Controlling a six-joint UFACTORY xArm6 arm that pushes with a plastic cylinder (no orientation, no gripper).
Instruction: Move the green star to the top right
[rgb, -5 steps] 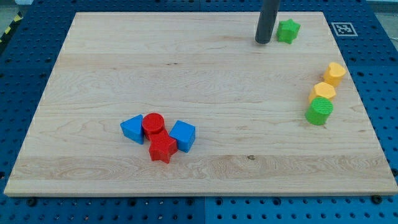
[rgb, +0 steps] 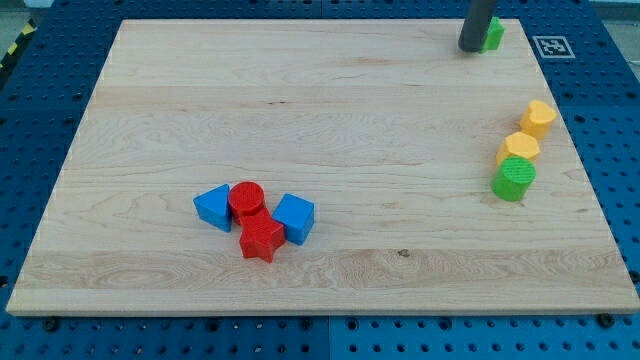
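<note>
The green star (rgb: 493, 35) lies near the board's top right corner, partly hidden behind my rod. My tip (rgb: 470, 47) rests on the board right against the star's left side. The rod rises out of the view's top.
Two yellow blocks (rgb: 538, 117) (rgb: 519, 148) and a green cylinder (rgb: 514, 178) form a row near the right edge. A blue block (rgb: 213, 207), a red cylinder (rgb: 246, 199), a red star (rgb: 261, 239) and a blue block (rgb: 294, 218) cluster at lower left. A marker tag (rgb: 552, 46) sits at the top right corner.
My tip has moved up and to the right, pushing the green star with it toward the top right corner. The other blocks have not moved.
</note>
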